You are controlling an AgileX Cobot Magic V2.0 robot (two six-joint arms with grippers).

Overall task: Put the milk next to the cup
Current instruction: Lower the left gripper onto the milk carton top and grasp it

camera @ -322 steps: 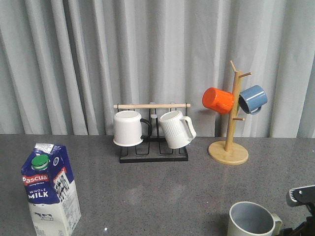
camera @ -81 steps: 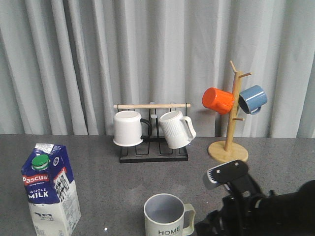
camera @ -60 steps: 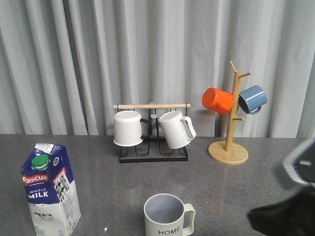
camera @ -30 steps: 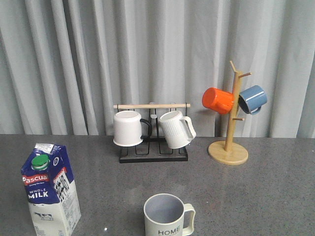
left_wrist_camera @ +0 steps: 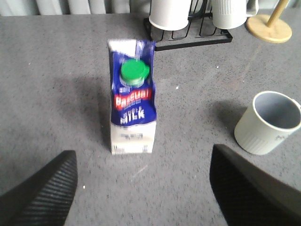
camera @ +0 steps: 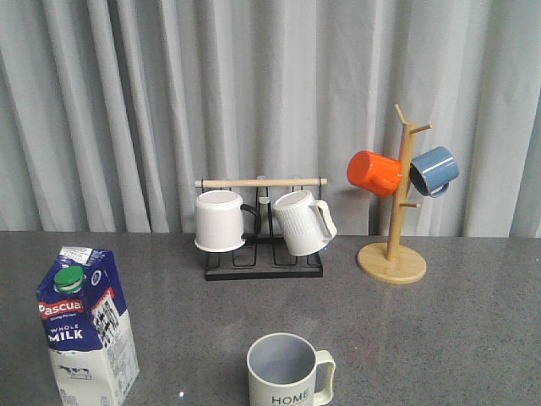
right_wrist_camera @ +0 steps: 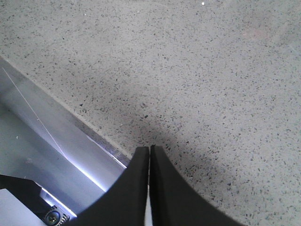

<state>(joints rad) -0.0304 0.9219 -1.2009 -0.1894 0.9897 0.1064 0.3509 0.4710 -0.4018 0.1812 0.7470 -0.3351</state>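
"Pascual WHOLE MILK" on milk [camera: 87, 326], "HOME" on cup [camera: 288, 375]

Even, soft light throughout; front view sharp; the milk [left_wrist_camera: 132, 101] slightly blurred in the left wrist view; faint shadows on the table [camera: 406, 321].

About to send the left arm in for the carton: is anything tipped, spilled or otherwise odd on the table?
Nothing stands out. The blue-and-white gable-top milk carton stands upright with its green cap on, the cream "HOME" mug sits upright and apart from it, and the grey tabletop shows no spill. The open left gripper hovers clear of the carton.
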